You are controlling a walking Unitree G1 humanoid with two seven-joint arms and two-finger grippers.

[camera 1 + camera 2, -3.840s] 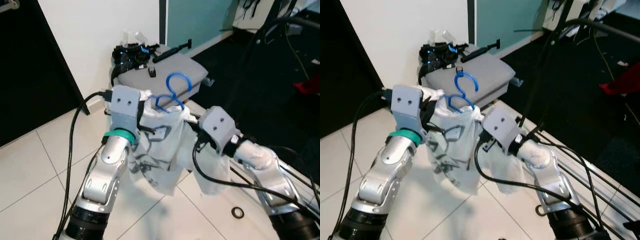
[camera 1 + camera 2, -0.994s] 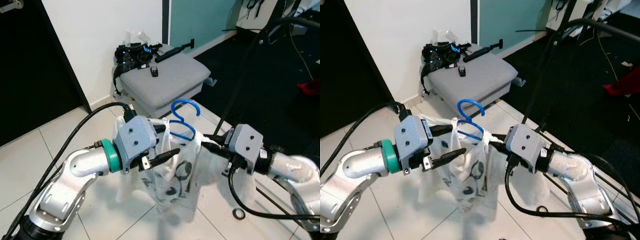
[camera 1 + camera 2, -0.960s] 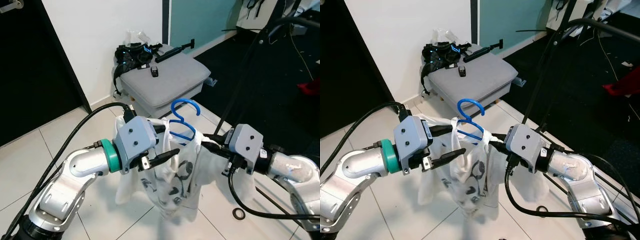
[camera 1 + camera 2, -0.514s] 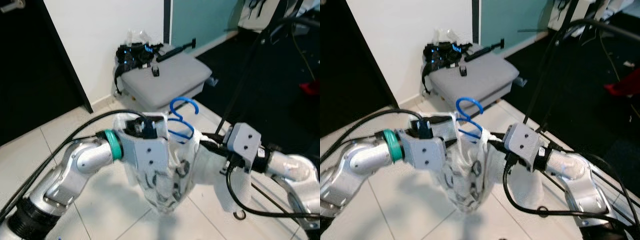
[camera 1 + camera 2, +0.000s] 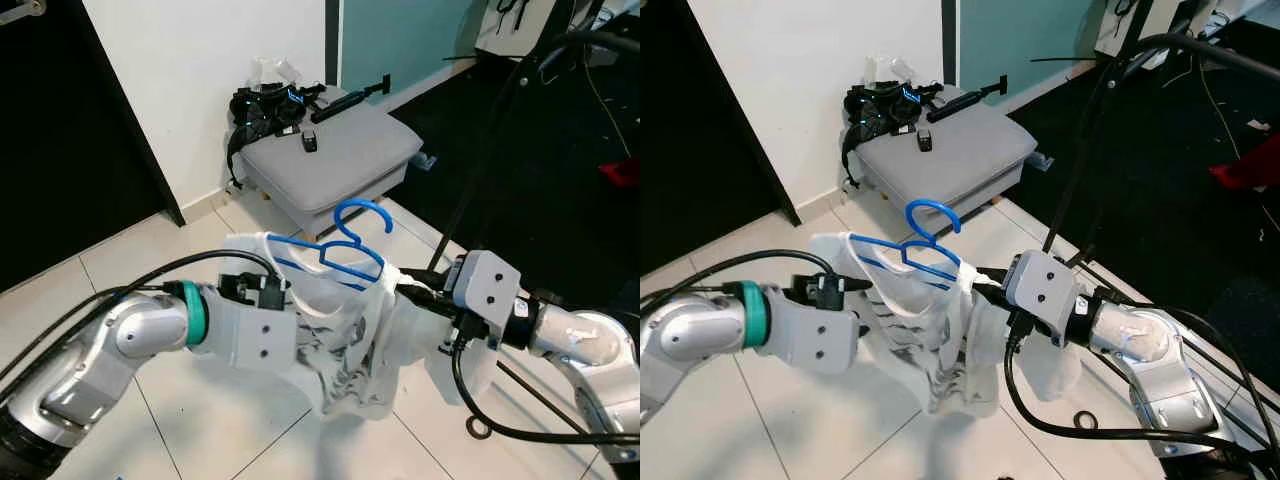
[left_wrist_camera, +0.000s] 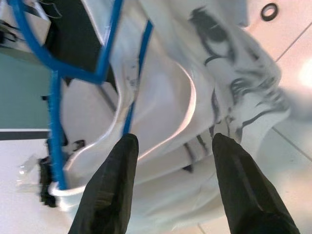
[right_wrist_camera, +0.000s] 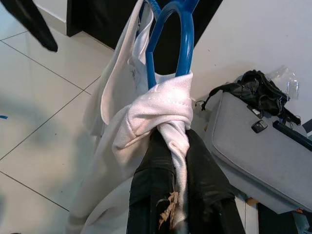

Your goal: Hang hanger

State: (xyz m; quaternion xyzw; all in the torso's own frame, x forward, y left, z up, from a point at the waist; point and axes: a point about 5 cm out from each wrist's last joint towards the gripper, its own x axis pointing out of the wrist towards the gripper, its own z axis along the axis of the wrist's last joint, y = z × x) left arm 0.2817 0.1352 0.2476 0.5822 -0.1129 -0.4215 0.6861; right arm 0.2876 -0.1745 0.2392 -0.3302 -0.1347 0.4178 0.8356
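Hanger [image 5: 345, 250] inside shirt [image 5: 345, 345]; right tool [image 7: 170, 146] pinching both.

- An indoor room that reads as a home or a lived-in studio, seen from above at floor level.
- The floor [image 5: 120, 270] is large, glossy, cream-white tiles with thin dark grout lines.
- A plain white wall [image 5: 200, 80] rises behind, with a dark doorway [image 5: 60, 150] on the left.
- A teal panel [image 5: 400, 40] stands beside the white wall, split from it by a dark vertical strip.
- A low grey cushioned stool [image 5: 335, 160] sits against the wall, with a tangle of black straps [image 5: 265, 105] piled on its back edge.
- To the right the floor turns to dark carpet [image 5: 540, 180], crossed by black cables.
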